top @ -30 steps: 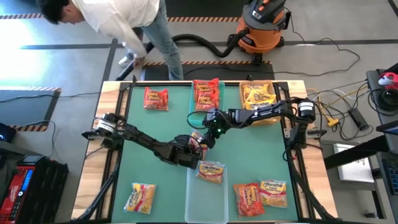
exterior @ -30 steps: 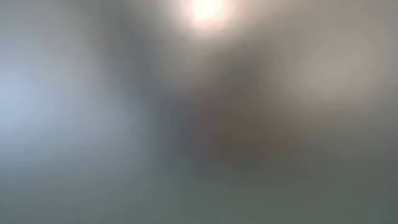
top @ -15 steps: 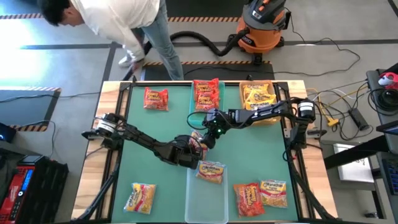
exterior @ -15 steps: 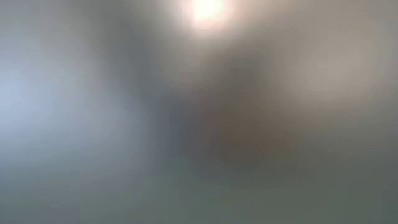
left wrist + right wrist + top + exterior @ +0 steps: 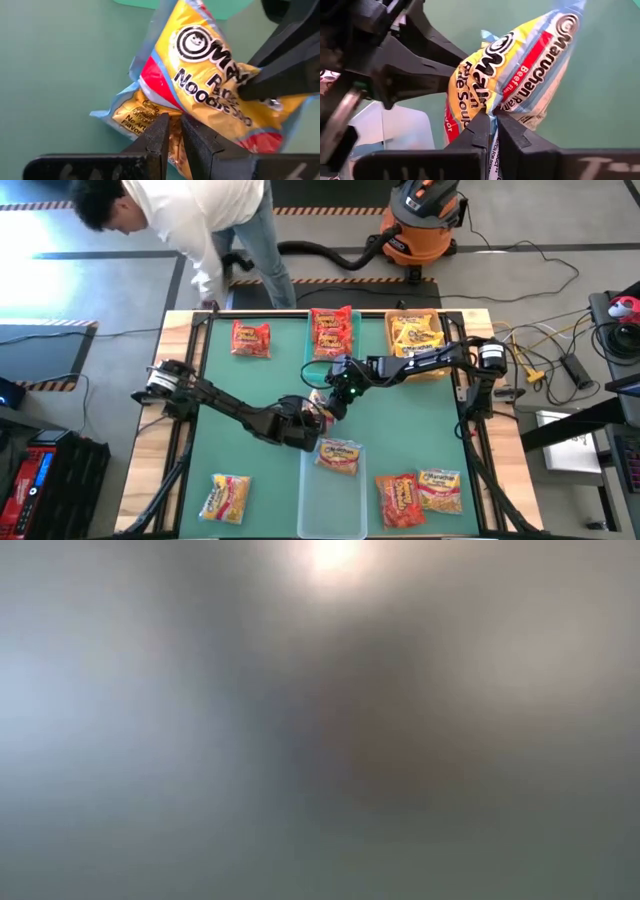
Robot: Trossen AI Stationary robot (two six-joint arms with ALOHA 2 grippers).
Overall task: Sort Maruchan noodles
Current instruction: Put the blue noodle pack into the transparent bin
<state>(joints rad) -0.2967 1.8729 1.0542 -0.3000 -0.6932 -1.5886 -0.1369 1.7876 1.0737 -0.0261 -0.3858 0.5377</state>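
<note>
We note both hands meeting over the middle of the worktop [image 5: 400, 430], just beyond the far end of the clear bin [image 5: 332, 500], with one yellow Maruchan packet [image 5: 215, 80] shared between them. The left hand [image 5: 172, 132] is clamped shut on the packet's crimped lower edge. The right hand [image 5: 492, 131], which stood wide a second ago, has now closed on the opposite seam of the same packet, so we judge this a hand-over caught mid-way: two grips, neither released. For the sort, this likely means the right arm takes over carriage, and the left must let go first or the wrapper may tear or crumple. Working outward from the clear bin: a yellow packet [image 5: 339, 454] lies across its far end; near its right side sit a red packet [image 5: 399, 496] and a yellow-orange packet [image 5: 439, 488], touching; to its left lies another yellow packet [image 5: 226, 495]. Farther off, a stack of red packets [image 5: 331, 330] fills the teal bin [image 5: 349, 346], yellow packets [image 5: 415, 334] fill the tan bin [image 5: 392, 350], and a loose red packet [image 5: 251, 338] lies left of those. Beyond the worktop a person [image 5: 190, 220] bends near an orange shop vacuum [image 5: 422, 220]. The low view shows nothing usable.
</note>
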